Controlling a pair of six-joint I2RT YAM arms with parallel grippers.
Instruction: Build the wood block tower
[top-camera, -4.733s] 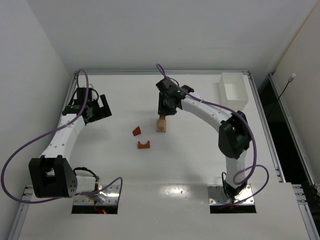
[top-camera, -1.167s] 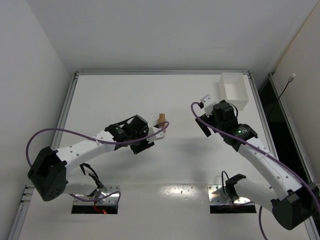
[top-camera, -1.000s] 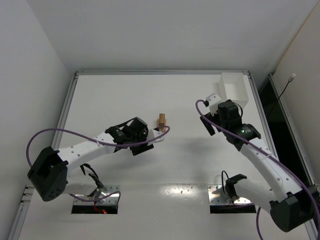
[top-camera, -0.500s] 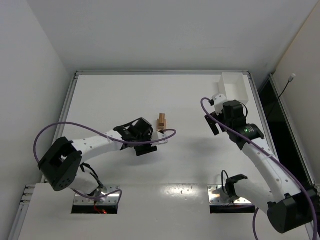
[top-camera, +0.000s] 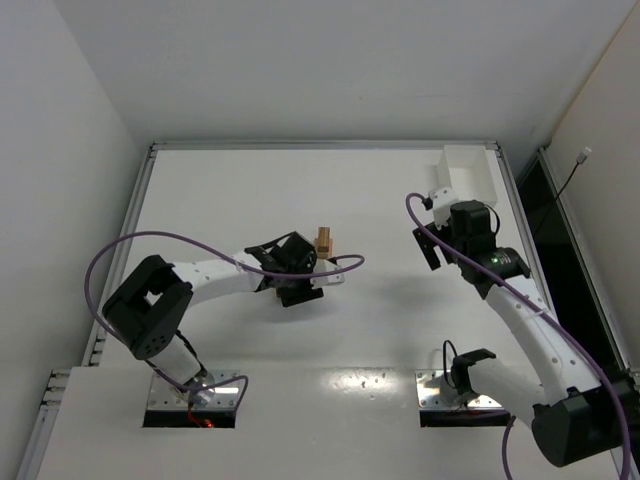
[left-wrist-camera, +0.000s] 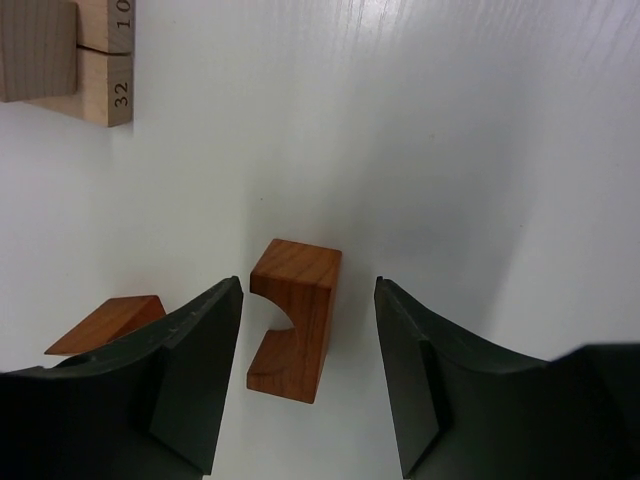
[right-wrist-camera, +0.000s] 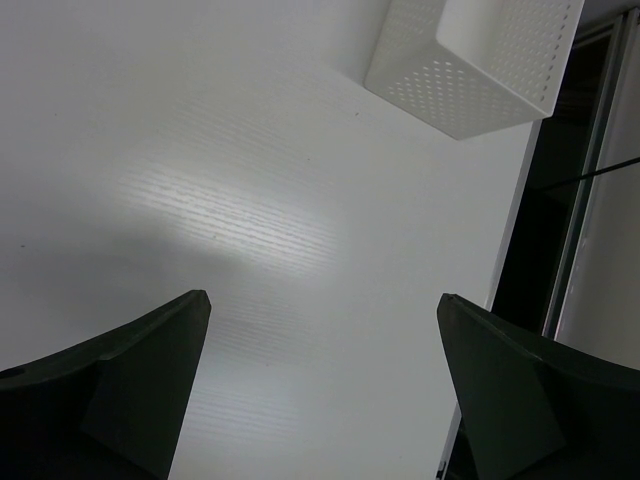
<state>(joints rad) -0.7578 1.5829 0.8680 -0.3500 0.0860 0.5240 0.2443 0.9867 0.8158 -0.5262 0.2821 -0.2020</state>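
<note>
"As you can see in the left wrist view, your left gripper (left-wrist-camera: 308, 288) stands low over the table (left-wrist-camera: 480, 120) with its jaws apart. The reddish arch block (left-wrist-camera: 293, 322) lies between them, and a gap shows on each side, so they grasp nothing."

"Yes, and this arch block lies on its side, with the hollow turned toward one finger. Partly hidden behind that same finger you have a reddish wedge block (left-wrist-camera: 105, 322), just beside the arch."

"For the tower (top-camera: 323, 240), look at the top view. It is a short stack of pale tan blocks near the middle of the table, just beyond your left gripper. In the wrist view only its corner shows, at the upper left, with printed numbers on the side."

"Your right gripper (right-wrist-camera: 320, 330) hangs over bare table, well apart from the blocks, with its fingers spread wide and holding nothing."

"One container is here — the white box (top-camera: 468, 172) at the far right corner. Its outer wall has many small holes. From above you see only its white inner walls; what lies in it I cannot tell."
</note>
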